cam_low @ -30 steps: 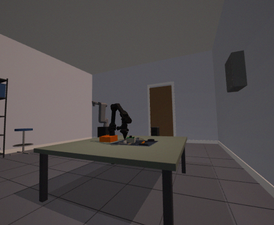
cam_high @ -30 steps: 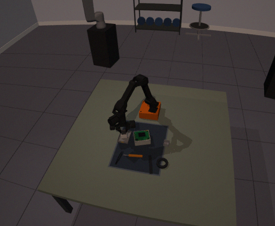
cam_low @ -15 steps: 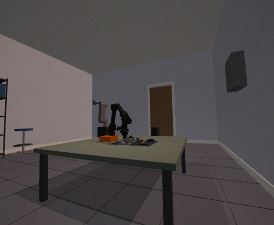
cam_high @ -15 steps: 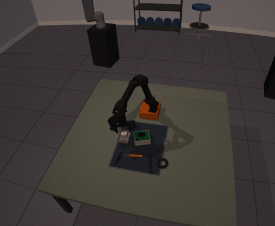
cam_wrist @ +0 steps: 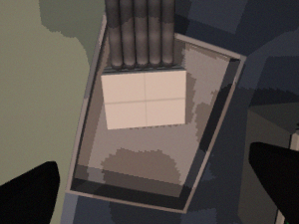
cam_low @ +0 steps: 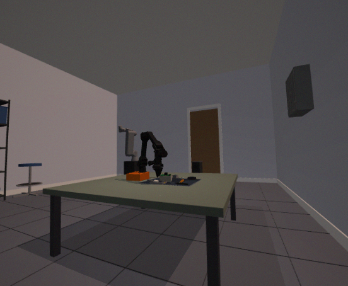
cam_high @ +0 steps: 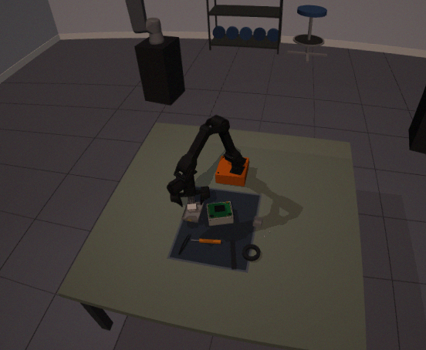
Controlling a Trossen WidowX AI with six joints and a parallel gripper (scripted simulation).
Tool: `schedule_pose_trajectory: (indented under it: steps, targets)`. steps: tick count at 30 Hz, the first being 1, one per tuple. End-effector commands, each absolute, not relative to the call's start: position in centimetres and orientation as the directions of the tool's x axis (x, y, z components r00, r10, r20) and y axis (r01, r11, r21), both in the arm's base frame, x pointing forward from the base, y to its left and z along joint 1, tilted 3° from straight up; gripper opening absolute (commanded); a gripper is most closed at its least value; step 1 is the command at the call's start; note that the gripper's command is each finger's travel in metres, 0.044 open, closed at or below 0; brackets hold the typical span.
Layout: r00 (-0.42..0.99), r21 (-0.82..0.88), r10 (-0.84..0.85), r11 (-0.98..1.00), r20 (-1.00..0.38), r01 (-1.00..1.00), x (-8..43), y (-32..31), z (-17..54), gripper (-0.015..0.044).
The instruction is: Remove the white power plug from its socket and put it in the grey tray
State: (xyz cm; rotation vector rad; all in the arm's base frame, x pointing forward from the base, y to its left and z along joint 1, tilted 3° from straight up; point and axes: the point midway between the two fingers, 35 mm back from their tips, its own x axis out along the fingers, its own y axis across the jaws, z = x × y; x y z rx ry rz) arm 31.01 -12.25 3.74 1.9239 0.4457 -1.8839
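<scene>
White plug [cam_high: 191,207] [cam_wrist: 145,100]: in tray [cam_high: 190,218] [cam_wrist: 127,202] | end effector [cam_high: 191,200] [cam_low: 158,176] [cam_wrist: 156,162]: wide open, empty | circuit board [cam_high: 219,210]: just beside

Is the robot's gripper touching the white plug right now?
Apart. The wrist view shows the open gripper with a fingertip well off each side of the white power plug.
</scene>
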Motion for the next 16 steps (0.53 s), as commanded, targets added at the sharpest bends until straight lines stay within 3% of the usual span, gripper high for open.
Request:
schedule_pose_trajectory:
  steps: [1,7,16]
  targets:
    - [0.037,0.068,-0.057,-0.865,-0.998,0.498,31.1,-12.2,5.0,0.044]
    - [0.028,0.062,-0.055,-0.863,-0.998,0.502,30.7,-11.8,11.1,0.044]
    - [0.028,0.061,-0.054,-0.863,-0.998,0.502,30.7,-11.1,11.4,0.044]
